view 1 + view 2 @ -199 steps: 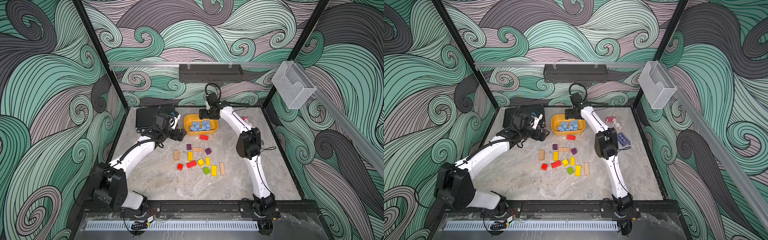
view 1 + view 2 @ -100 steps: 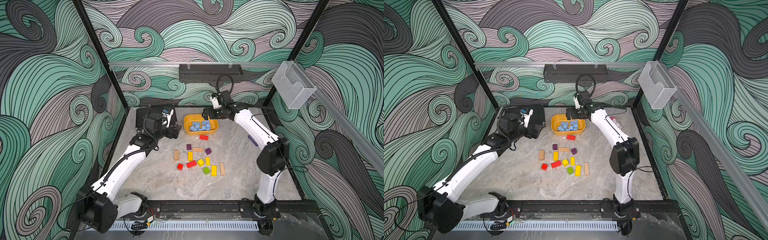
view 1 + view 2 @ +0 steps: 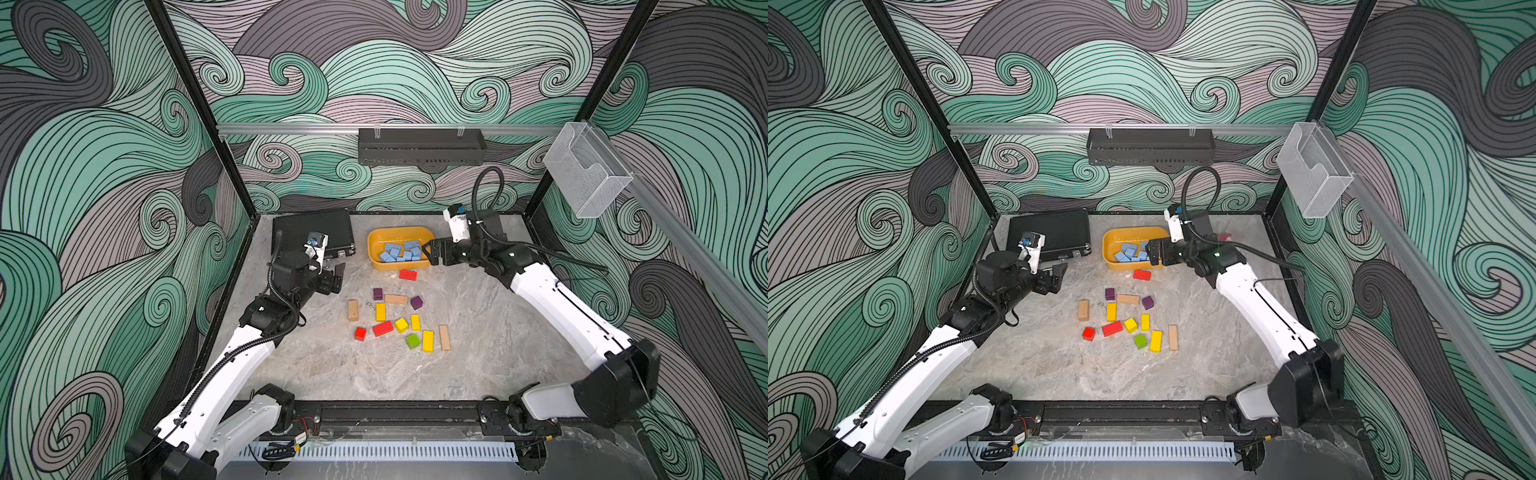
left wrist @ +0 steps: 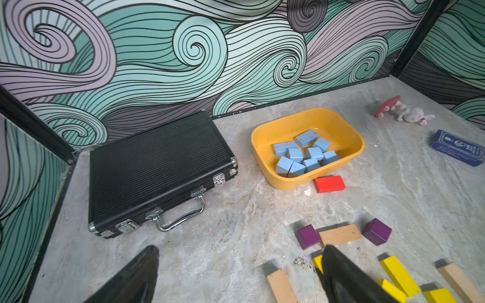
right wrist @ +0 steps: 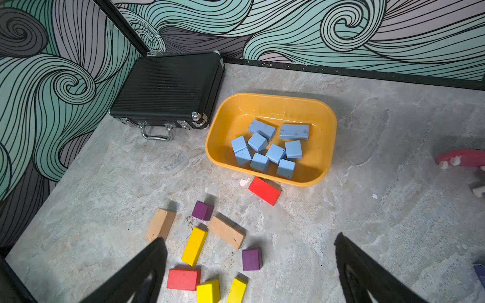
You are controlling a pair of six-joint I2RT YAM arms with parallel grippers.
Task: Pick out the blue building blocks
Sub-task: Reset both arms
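Several light-blue building blocks (image 3: pixel 401 251) (image 3: pixel 1131 252) lie heaped in a yellow tub (image 3: pixel 397 229) at the back of the table. They show again in the left wrist view (image 4: pixel 301 154) and the right wrist view (image 5: pixel 267 149). My right gripper (image 3: pixel 430 253) (image 3: pixel 1152 251) hovers at the tub's right end, open and empty (image 5: pixel 249 238). My left gripper (image 3: pixel 336 276) (image 3: pixel 1059 274) hangs to the left of the tub, in front of the case, open with nothing between its fingers (image 4: pixel 241 251).
A black case (image 3: pixel 316 230) lies at the back left. A red block (image 3: pixel 407 274) touches the tub's front. Loose red, yellow, purple, green and tan blocks (image 3: pixel 395 320) are scattered mid-table. A dark blue card packet (image 4: pixel 458 150) and a small toy (image 4: pixel 404 111) lie at the right.
The right arm has swung its elbow out to the right, and its gripper has come from behind the tub to the tub's right end. The left gripper has moved a little to the left and up.
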